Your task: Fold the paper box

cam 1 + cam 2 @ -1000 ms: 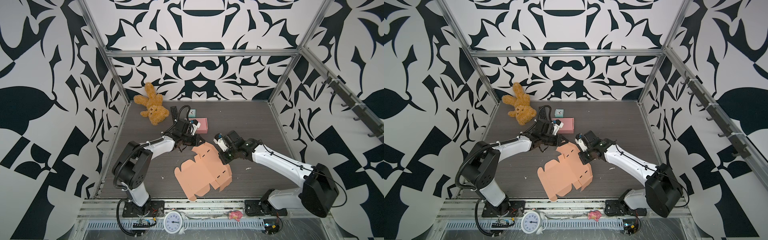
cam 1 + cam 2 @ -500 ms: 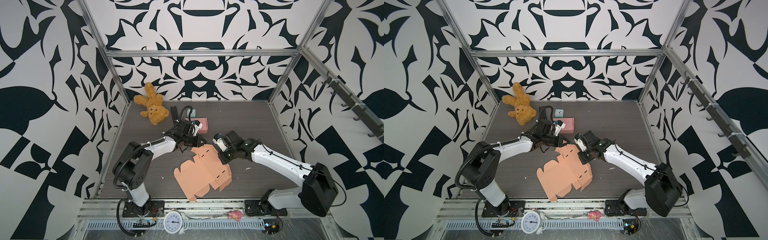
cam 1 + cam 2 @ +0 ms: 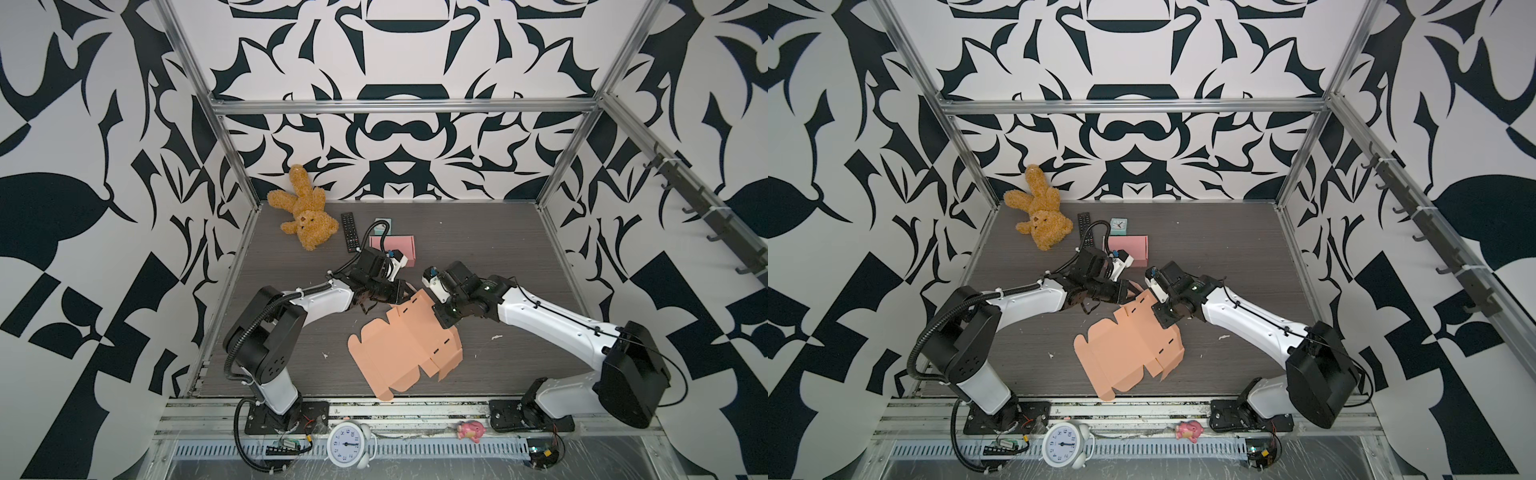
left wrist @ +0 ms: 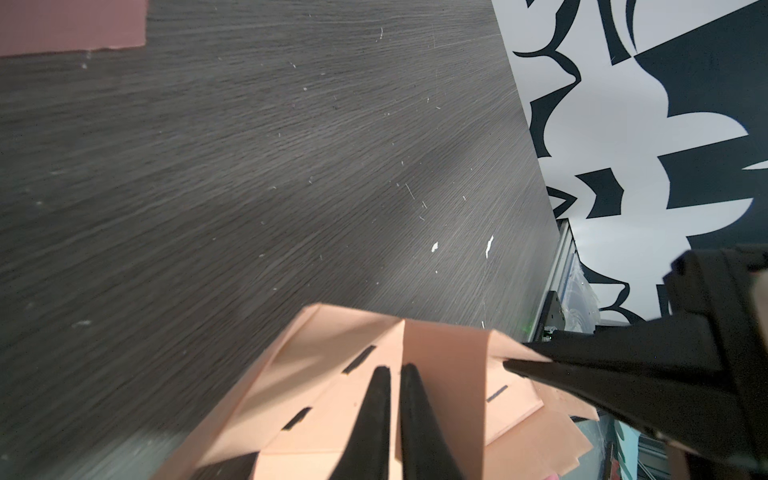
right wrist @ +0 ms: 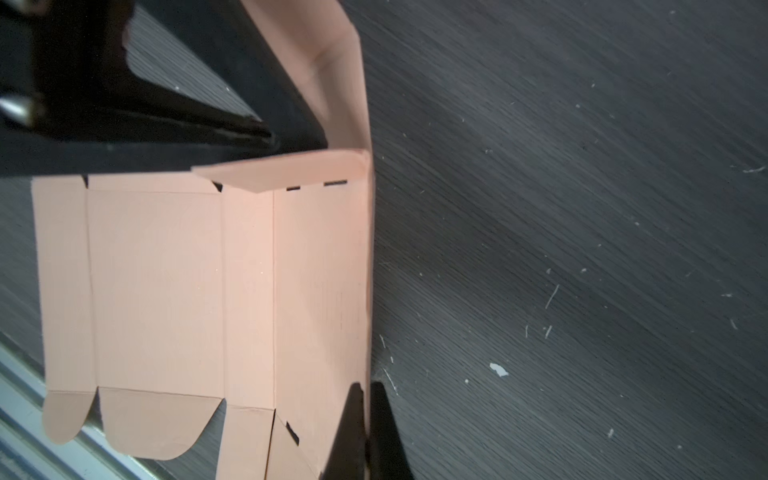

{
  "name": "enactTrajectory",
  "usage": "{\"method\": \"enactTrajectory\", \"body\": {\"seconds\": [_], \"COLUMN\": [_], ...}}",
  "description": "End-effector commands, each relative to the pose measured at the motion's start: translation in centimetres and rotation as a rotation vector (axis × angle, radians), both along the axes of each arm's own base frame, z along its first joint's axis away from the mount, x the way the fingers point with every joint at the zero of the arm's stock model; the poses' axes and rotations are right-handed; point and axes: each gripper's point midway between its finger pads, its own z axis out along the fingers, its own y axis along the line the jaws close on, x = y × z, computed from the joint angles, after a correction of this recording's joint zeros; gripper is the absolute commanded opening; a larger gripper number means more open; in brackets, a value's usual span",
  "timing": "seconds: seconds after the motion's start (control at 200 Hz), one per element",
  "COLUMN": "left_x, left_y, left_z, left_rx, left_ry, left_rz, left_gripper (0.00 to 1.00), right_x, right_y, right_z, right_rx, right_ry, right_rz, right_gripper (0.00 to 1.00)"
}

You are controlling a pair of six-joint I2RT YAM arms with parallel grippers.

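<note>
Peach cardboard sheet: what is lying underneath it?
Around the peach cardboard sheet only the dark table shows. The left gripper and right gripper pinch its raised far end. Whatever lies beneath the flat part is covered.

Left pincer (image 4: 392, 370), right pincer (image 5: 366, 386) (both pinched tight)

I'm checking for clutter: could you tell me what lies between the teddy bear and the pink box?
A black remote control lies between the teddy bear and the pink box; both top views show it.
</note>
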Motion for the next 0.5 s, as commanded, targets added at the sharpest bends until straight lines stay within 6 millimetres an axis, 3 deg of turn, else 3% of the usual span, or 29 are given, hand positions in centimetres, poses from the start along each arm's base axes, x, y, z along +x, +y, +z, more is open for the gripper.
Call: {"method": "enactTrajectory", "body": {"seconds": [0.0, 0.175, 0.495], "left_x": [-0.6, -0.9, -0.3], "left_y": [0.1, 0.8, 5.0], "left_z": [0.8, 1.1, 3.1], "left_rx": [-0.025, -0.022, -0.090], "left_ry": [-0.010, -0.022, -0.058], "left_rz": [0.003, 0.010, 0.088], "left_gripper": [0.12, 0.12, 0.12], "right_x": [0.8, 0.9, 0.3], "right_y": [-0.1, 0.1, 0.5], "right_z": [1.3, 2.1, 4.3], "right_rx": [-0.073, -0.196, -0.279], "right_ry": [-0.078, -0.199, -0.355], "right_rz": [0.002, 0.041, 0.114], "right_gripper": [0.00, 0.00, 0.00]}}
